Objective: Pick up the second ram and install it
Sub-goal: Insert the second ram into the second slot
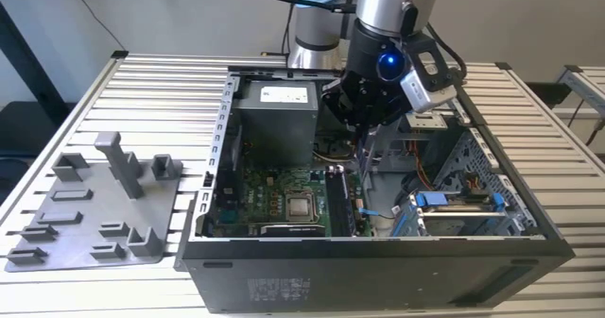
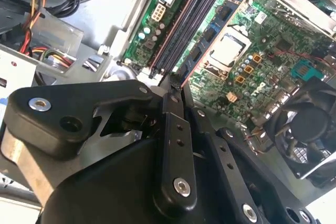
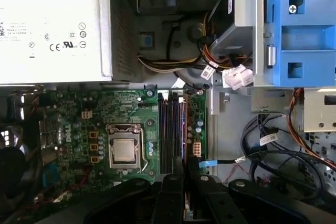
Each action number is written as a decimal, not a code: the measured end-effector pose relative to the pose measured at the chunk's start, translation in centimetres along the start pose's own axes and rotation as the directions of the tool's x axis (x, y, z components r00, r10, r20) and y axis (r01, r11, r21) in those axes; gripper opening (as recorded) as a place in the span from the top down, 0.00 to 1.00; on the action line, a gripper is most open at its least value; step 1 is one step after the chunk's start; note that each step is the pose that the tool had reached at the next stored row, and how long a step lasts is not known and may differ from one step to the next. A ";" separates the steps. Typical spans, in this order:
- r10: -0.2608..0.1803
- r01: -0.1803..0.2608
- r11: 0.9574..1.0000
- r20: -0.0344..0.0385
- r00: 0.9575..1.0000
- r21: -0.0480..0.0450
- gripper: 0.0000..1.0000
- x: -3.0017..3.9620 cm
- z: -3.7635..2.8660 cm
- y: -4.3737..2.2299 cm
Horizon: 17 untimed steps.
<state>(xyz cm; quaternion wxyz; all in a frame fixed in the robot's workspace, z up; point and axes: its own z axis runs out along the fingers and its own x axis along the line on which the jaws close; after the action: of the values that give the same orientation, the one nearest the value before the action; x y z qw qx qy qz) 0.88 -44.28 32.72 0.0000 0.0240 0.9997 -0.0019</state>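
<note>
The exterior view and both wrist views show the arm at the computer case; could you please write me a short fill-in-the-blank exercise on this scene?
1. The gripper hangs inside the open computer ____.
2. On the motherboard, the memory slots lie beside the ____ socket.
3. The holder tray on the table is ____ in colour.
4. The drive bracket is ____ in colour.

Missing words: case; processor; grey; blue
</note>
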 end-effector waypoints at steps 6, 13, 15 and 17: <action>-0.014 0.014 1.000 0.000 1.000 0.009 0.86 0.00 0.62 0.01; -0.014 0.014 1.000 0.000 1.000 0.009 0.86 0.00 0.74 -0.08; -0.014 0.014 1.000 0.000 1.000 0.009 0.86 0.04 0.83 -0.18; -0.014 0.014 1.000 0.000 1.000 0.009 0.86 0.17 1.15 -0.21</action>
<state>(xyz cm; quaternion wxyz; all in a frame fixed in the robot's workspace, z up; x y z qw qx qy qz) 0.70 -44.49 31.57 -0.0002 0.0169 0.9998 -0.0063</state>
